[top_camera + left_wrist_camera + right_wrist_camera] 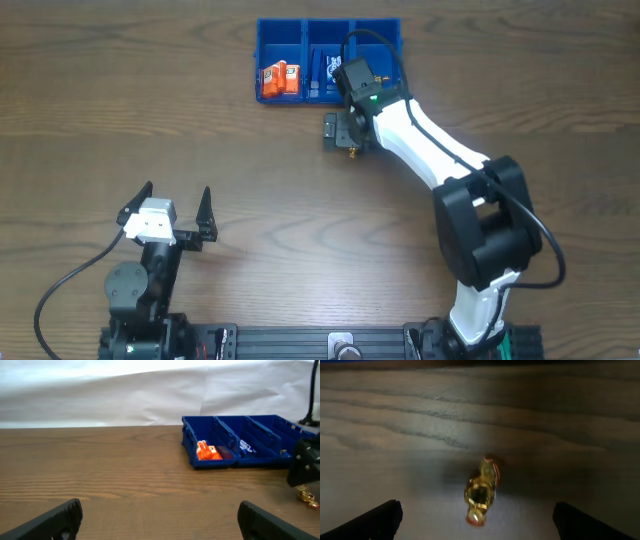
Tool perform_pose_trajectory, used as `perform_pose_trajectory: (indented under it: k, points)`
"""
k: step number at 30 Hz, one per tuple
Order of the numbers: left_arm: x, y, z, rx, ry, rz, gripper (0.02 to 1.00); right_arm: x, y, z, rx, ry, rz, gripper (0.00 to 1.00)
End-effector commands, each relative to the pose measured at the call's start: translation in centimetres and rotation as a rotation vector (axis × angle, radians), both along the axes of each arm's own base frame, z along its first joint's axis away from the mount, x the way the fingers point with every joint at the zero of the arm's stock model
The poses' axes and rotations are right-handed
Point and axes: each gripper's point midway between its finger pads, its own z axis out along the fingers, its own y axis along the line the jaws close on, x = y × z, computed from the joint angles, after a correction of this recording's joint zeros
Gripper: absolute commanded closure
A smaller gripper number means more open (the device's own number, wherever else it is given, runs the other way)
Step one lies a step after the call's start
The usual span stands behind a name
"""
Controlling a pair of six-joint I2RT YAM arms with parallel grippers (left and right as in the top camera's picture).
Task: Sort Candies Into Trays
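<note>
A gold-wrapped candy (481,491) lies on the wooden table, between the spread fingers of my open right gripper (475,520), which hangs low over it. From above, the right gripper (349,133) sits just in front of the blue three-compartment tray (390,28), with the candy (353,154) peeking out at its tip. Orange candies (280,79) fill the tray's left compartment and blue ones (326,72) the middle. In the left wrist view the tray (187,435), the orange candies (207,452) and the gold candy (306,496) appear. My left gripper (168,208) stands open near its base, nothing in it.
The wooden table (130,110) spreads bare to the left of the tray and across the middle. A white backdrop (100,395) rises behind the table's far edge.
</note>
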Motion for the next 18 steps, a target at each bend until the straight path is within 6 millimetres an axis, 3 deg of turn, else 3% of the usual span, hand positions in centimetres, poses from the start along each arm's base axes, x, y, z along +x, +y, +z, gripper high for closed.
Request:
perform_pose_trajectory:
  k: [1,8,18]
  points:
    - [-0.1,-0.2,-1.6,0.006,0.046,-0.012,0.020,-0.5,-0.1,-2.2,-0.026,0.034,-0.018,0.005]
    - [-0.1,-0.2,-1.6,0.006,0.046,-0.012,0.020,-0.5,-0.2,-2.2,-0.039,0.031,-0.017,0.031]
    - [-0.1,-0.2,-1.6,0.006,0.046,-0.012,0.020,-0.7,-0.2,-3.7,-0.072,0.044,-0.025,0.036]
